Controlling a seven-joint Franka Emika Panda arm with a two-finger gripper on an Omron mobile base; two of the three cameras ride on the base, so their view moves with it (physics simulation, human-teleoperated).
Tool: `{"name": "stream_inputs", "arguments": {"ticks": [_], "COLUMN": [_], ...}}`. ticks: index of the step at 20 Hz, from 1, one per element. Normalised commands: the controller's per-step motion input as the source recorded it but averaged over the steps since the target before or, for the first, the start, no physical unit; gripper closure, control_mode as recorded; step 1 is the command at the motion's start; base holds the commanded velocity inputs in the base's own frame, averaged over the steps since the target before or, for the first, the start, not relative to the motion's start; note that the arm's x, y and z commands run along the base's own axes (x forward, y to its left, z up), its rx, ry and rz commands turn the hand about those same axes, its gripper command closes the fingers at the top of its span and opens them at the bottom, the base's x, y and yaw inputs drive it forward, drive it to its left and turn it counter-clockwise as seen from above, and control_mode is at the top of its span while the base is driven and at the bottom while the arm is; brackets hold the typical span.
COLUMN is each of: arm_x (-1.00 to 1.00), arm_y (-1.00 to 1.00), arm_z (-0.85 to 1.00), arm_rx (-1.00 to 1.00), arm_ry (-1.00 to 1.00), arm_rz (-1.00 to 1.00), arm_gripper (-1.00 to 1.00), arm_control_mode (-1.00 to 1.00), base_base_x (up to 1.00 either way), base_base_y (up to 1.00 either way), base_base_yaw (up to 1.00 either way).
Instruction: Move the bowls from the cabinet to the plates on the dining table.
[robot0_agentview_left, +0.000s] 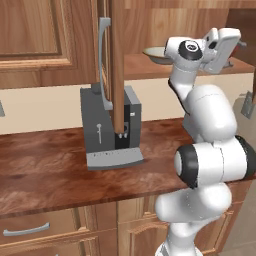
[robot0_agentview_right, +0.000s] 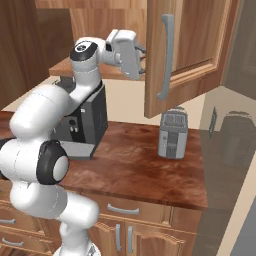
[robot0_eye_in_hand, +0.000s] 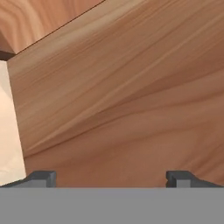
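Wood panel (robot0_eye_in_hand: 131, 96) fills the wrist camera between the spread, empty gripper (robot0_eye_in_hand: 111, 178) tips, while the bowl (robot0_agentview_left: 156, 54) sits on the cabinet (robot0_agentview_left: 145, 65) shelf at upper centre of the left frame, probably light, rigid, slick and breakable, best pinched across its rim.

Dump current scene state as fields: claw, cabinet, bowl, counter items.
claw: open, empty, raised at shelf level in the open cabinet
cabinet: doors swung open, wooden shelf exposed
bowl: one cream-beige bowl on the shelf, partly hidden behind the arm
counter: grey coffee machine, toaster
task progress: no bowl grasped yet
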Motion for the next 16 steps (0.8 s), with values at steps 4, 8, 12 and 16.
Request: {"name": "stream_inputs", "arguments": {"ticks": [4, 8, 12, 16], "arm_x": [0.22, -0.12, -0.17, -0.04], "arm_y": [-0.17, -0.34, -0.29, -0.25], "arm_z": [0.0, 0.0, 0.0, 0.0], "arm_rx": [-0.03, 0.0, 0.0, 0.0], "arm_ry": [0.03, 0.02, 0.0, 0.0], "arm_rz": [-0.13, -0.2, -0.21, -0.19], "arm_gripper": [-1.0, -1.0, -1.0, -1.0], "arm_control_mode": [-1.0, -1.0, -1.0, -1.0], "base_base_x": [0.0, 0.0, 0.0, 0.0], "base_base_y": [0.0, 0.0, 0.0, 0.0], "base_base_yaw": [0.0, 0.0, 0.0, 0.0]}}
